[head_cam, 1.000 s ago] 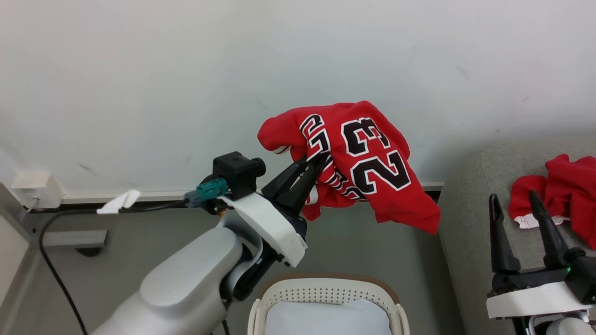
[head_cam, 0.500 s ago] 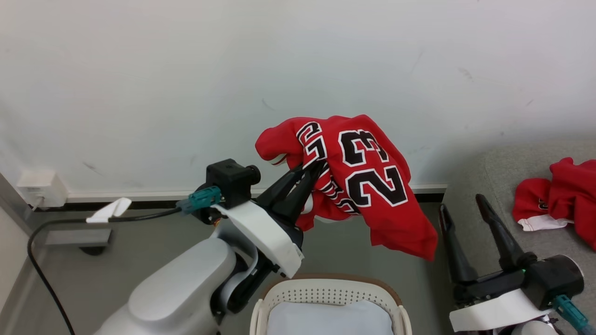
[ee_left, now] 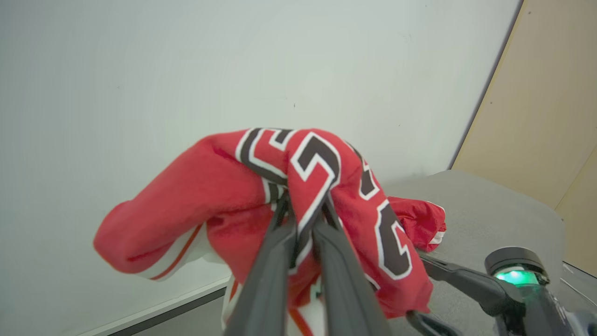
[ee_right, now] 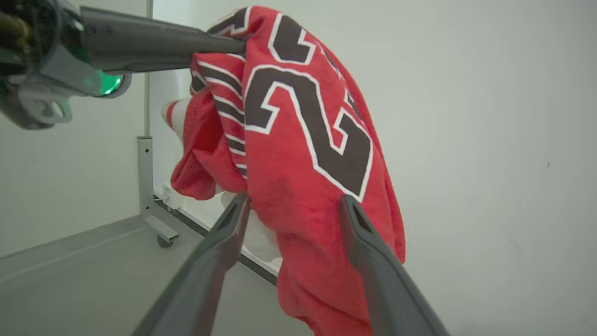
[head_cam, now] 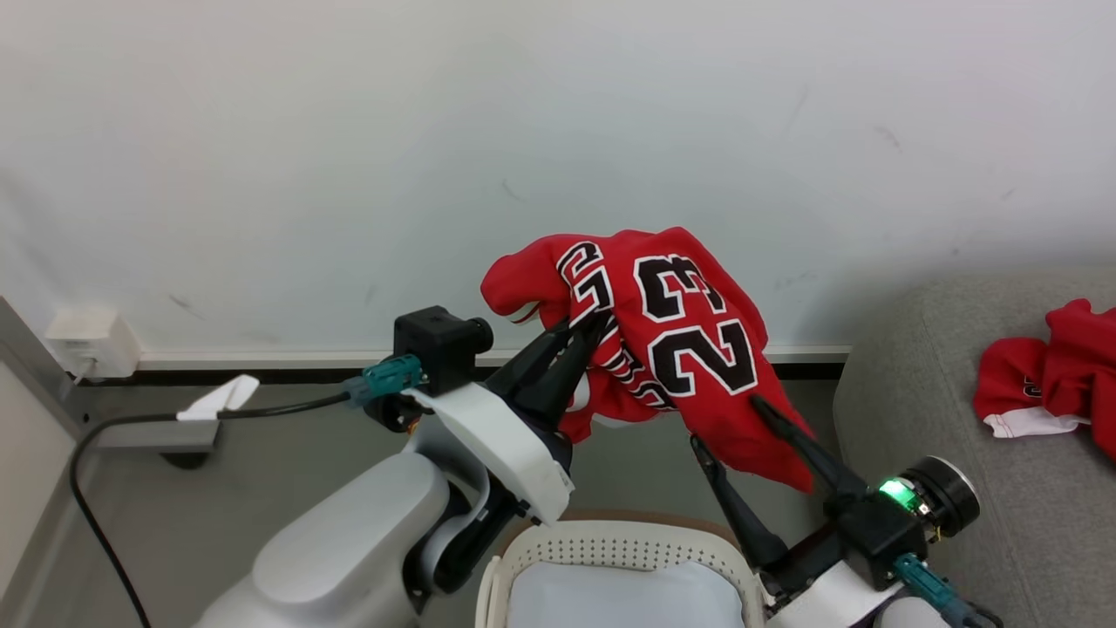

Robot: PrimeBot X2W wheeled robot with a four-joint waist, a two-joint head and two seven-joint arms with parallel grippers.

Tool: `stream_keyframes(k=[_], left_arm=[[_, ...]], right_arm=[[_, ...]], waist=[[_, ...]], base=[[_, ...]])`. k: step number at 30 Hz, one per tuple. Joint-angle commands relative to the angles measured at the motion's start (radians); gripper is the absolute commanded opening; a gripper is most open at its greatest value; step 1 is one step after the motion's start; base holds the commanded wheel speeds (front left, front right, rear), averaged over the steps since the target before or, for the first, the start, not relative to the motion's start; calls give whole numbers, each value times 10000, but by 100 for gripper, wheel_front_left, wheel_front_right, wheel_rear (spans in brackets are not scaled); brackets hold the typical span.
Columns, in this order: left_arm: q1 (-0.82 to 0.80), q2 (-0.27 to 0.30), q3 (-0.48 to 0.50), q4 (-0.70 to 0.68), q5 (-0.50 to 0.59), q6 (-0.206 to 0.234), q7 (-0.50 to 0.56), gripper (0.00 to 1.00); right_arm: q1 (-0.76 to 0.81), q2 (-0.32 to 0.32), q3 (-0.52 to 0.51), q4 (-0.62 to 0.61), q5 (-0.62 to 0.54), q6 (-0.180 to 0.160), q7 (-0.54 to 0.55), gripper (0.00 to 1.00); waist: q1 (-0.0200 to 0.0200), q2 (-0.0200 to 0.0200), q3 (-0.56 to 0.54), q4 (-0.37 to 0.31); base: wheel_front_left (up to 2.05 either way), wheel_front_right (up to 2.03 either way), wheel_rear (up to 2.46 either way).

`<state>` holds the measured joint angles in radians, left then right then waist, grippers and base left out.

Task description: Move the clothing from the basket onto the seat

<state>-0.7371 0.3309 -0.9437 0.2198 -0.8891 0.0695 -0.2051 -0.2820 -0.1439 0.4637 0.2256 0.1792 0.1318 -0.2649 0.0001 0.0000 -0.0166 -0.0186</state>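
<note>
The carry from basket to seat is judged to be in hand for the last garment. One jersey (head_cam: 697, 349) is held in the air above and beyond the basket (head_cam: 610, 548), against the white wall, while the other jersey (head_cam: 1055, 371) already lies crumpled on the seat (head_cam: 933, 419) at the right. The pad (head_cam: 610, 602) of the basket is seen bare where it shows. The left jaws are shut tight on a bunched fold of the held jersey beside its numerals. The left fingers (ee_left: 275, 266) are pressed almost together with cloth pinched between them, and the rest of the garment is draped past their tips and hangs down to the right. The left arm (head_cam: 349, 541) is raised from the lower left and angled up and rightward, so that the fingers point towards the wall. The right jaws are spread wide and nothing is gripped by them. The right fingers (ee_right: 368, 247) are set either side of the jersey's hanging lower part, the arm being reached in from the lower right beside the basket. Whether the cloth is touched by them cannot be told. Next, it is judged, the right jaws are to be closed on the hem for a second hold. The jersey is then to be swung right over the seat's edge and let go near the other. Care is called for so that the trailing hem is not snagged on the basket rim.
</note>
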Motion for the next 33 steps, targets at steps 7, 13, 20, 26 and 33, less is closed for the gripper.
stream_keyframes(k=[7,13,20,26,33], left_arm=[[20,-146,-59,119,-74,-78,-63,0],[48,-259,-195,135,-80,-137,21,0],[25,-488,-465,151,-59,-238,182,0],[85,-704,-701,250,-37,-317,248,0],[98,-788,-775,434,-101,-378,233,0]], right_arm=[[-851,56,5,1483,-1213,-23,11,100],[-1430,328,-178,2149,-1587,-23,11,100],[-2201,635,-20,3101,-1708,-23,11,100],[-2819,769,48,3793,-1834,-23,9,100],[-2942,860,27,4094,-1723,-23,10,0]], waist=[[-1,0,-51,211],[-1,0,-74,383],[-1,0,-92,617],[-1,0,-127,823],[-1,0,-165,955]], base=[[0,0,0],[0,0,0],[0,0,0],[0,0,0],[0,0,0]])
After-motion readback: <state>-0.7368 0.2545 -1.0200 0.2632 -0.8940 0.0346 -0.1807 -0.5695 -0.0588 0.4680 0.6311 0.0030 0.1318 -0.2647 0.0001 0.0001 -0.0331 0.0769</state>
